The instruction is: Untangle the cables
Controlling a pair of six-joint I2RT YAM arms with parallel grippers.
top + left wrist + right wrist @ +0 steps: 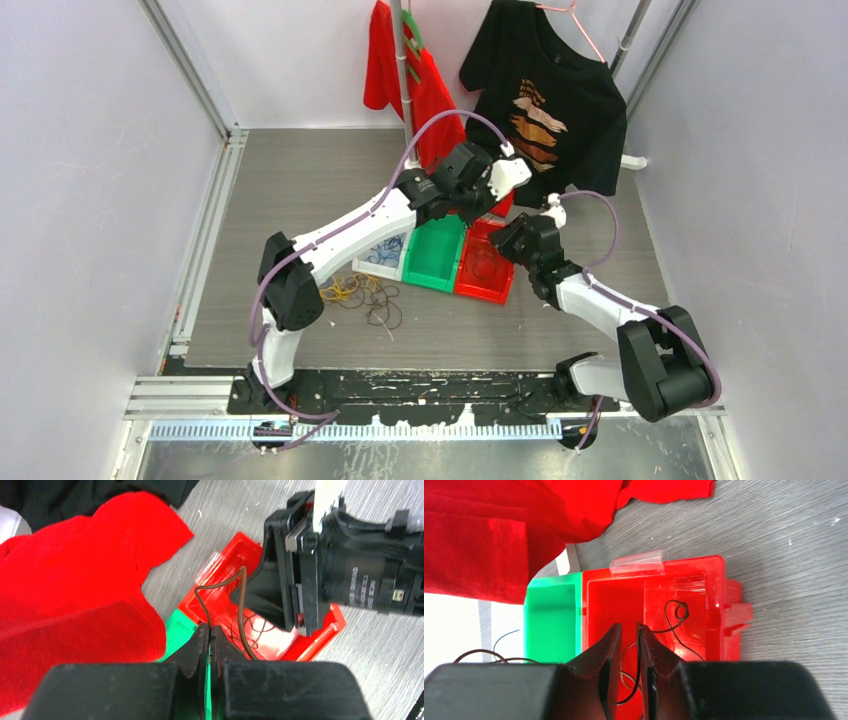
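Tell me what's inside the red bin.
A few thin dark cables, one curled into a loop, lie in the red bin. The right claw hides the near floor.

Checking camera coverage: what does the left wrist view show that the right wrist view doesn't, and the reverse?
Only left wrist: the left gripper shut on a brown cable that loops upward, plus the right arm from outside. Only right wrist: the green bin's bare floor, and dark cables left of it. Both: red bin, green bin, red shirt.
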